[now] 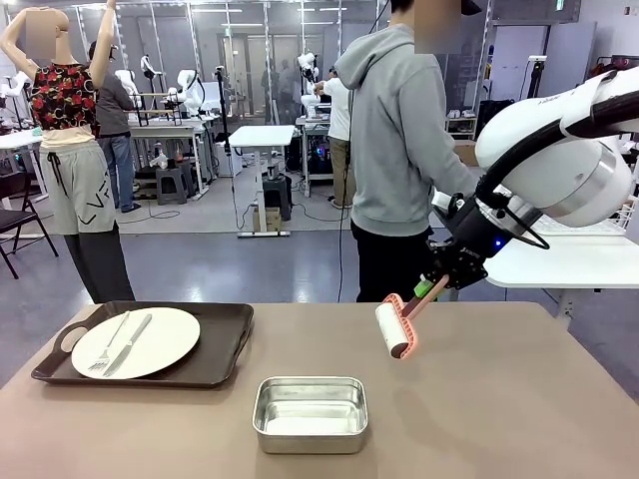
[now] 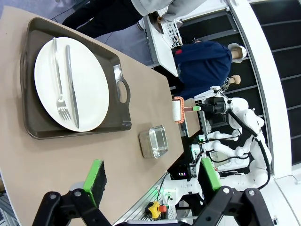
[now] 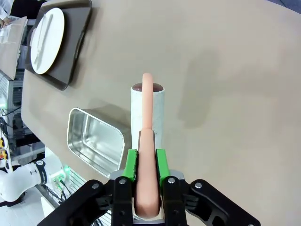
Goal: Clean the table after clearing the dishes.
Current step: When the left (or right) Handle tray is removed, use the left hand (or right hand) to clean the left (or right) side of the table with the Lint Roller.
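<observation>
Trouble could begin at the left: the dark tray point(image 1: 225, 349) with the white plate point(image 1: 165, 334), fork point(image 1: 108, 349) and knife point(image 1: 130, 344) sits on the table point(image 1: 519, 399), not yet cleared, so rolling there would push it. My left gripper point(image 2: 153, 179) hangs above, jaws wide and empty. In the middle the steel pan point(image 1: 311, 382) could be knocked by a stroke. At the right, the right gripper point(image 3: 146, 162) is clamped on the handle of the lint roller point(image 1: 391, 329), tilted well above the tabletop. Pressed hard, it may twist between the pads.

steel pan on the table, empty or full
Empty: the steel pan shows a bare shiny bottom in the front and right wrist views.
</observation>
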Robot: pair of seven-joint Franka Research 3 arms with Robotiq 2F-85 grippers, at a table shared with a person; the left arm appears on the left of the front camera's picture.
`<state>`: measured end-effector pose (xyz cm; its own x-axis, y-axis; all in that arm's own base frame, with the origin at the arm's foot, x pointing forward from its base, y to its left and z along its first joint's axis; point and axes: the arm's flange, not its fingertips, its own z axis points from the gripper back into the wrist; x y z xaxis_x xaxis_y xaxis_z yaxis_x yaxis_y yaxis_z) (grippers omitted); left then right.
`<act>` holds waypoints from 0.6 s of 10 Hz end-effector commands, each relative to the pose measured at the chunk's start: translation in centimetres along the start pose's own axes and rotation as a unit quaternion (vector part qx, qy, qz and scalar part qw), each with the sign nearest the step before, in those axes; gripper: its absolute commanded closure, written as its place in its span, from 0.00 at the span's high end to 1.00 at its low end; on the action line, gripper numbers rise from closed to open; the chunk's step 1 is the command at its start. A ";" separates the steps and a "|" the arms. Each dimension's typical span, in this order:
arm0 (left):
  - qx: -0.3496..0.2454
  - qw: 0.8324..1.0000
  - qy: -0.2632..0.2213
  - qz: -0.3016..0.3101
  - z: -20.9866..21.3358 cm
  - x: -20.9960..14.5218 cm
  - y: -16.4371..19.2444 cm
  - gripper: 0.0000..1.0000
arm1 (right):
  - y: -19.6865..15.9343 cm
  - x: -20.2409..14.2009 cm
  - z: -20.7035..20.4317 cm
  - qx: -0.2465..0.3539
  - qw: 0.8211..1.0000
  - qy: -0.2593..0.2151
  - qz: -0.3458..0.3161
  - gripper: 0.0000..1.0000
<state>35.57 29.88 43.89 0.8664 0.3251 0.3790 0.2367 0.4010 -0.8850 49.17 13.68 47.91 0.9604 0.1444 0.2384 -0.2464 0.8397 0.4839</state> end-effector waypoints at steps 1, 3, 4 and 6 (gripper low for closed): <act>0.000 1.000 -0.002 -0.004 0.2 0.0 -0.2 1.00 | -1.4 0.7 -0.3 0.059 0.997 0.029 -0.037 0.21; 0.000 1.000 -0.002 -0.004 0.2 0.0 -0.2 1.00 | -3.4 1.4 -1.0 0.076 0.993 0.019 -0.090 0.21; 0.000 1.000 -0.002 -0.004 0.2 0.0 -0.2 1.00 | -4.3 1.9 -1.6 0.069 0.991 0.004 -0.116 0.21; 0.000 1.000 -0.002 -0.004 0.2 0.0 -0.2 1.00 | -5.8 2.9 -2.7 0.085 0.986 0.012 -0.142 0.21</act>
<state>35.58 29.87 43.89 0.8665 0.3248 0.3790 0.2368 0.4009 -0.8850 52.79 9.89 43.15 0.9970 -0.0238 0.0730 -0.0286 0.7676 0.6402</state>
